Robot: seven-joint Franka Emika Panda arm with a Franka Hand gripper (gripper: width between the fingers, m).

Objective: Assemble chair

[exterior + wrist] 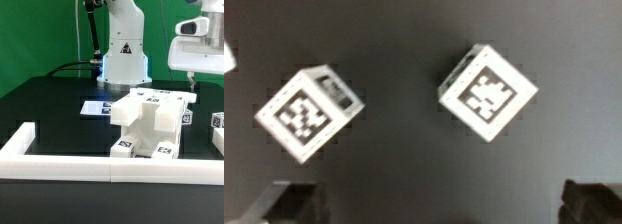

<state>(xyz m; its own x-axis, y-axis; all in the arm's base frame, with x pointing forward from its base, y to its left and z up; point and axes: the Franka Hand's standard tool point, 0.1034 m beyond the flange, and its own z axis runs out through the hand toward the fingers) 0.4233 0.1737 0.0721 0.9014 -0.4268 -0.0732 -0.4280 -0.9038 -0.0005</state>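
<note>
No readable writing shows anywhere. The only label is a triangular warning sign [124, 48] on the arm's white base [124, 60]; its symbol is too small to make out. Everything else printed is square black-and-white tags with no letters or numbers.

The gripper [190, 85] [438, 205] has its jaws wide apart. In the wrist view the two dark fingertips [287, 200] sit at opposite edges with only bare table [402, 170] between them. It holds nothing and touches nothing.

The arm [100, 25] rises from the base at the back of the table and leaves the picture at the top. Its white hand comes back in at the exterior view's right and points straight down. It hangs above the table, just to the right of the chair and higher than it.

The chair [150, 125] is a cluster of chunky white blocks joined together. It stands on the black table a little to the exterior view's right of centre, close behind the front rail [110, 160]. Tags show on its top and on its lower front faces. A loose piece [217, 130] with a tag lies at the exterior view's right edge, apart from the chair. The marker board [97, 107] lies flat behind and to the left of the chair.

The wrist view looks down on two tagged pieces, one [310, 112] and another [491, 92]. They lie apart on the dark surface, both turned at a slant. Which parts of the chair they are cannot be told
</note>
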